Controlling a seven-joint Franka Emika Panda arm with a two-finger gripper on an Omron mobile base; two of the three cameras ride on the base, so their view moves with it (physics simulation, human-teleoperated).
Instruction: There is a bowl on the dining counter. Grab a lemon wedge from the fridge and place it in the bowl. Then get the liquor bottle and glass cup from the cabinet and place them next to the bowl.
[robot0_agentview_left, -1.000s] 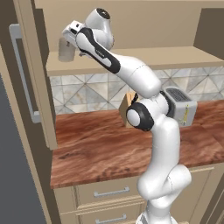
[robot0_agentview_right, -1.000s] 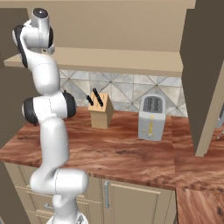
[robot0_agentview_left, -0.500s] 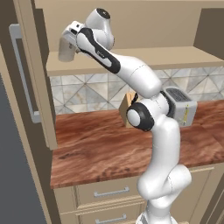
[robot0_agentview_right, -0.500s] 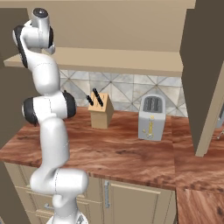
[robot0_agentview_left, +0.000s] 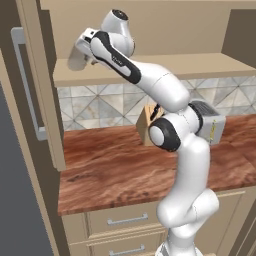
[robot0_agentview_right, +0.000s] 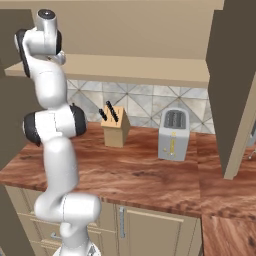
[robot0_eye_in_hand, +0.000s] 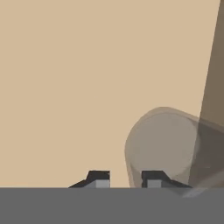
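Observation:
The glass cup (robot0_agentview_left: 77, 54), a translucent grey tumbler, stands slightly tilted at the left end of the cabinet's beige shelf (robot0_agentview_left: 170, 67). My arm reaches up to it, and the gripper (robot0_agentview_left: 86, 49) is at the cup's right side. In the hand view the cup (robot0_eye_in_hand: 162, 144) fills the lower right. Its near wall lies between my two fingertips (robot0_eye_in_hand: 99, 177), which stand well apart, so the gripper (robot0_eye_in_hand: 126, 178) is open around the cup's wall. The bowl, dining counter, fridge, lemon wedge and liquor bottle are out of view.
The cabinet's open door (robot0_agentview_left: 42, 100) with a long handle hangs at the left; another door panel (robot0_agentview_right: 232, 90) hangs at the right. Below are a wood-grain worktop (robot0_agentview_left: 110, 170) with a knife block (robot0_agentview_right: 115, 127) and a toaster (robot0_agentview_right: 172, 135), over beige drawers (robot0_agentview_left: 125, 220).
The jaws are open around the glass cup's wall. The arm and the cup have barely shifted.

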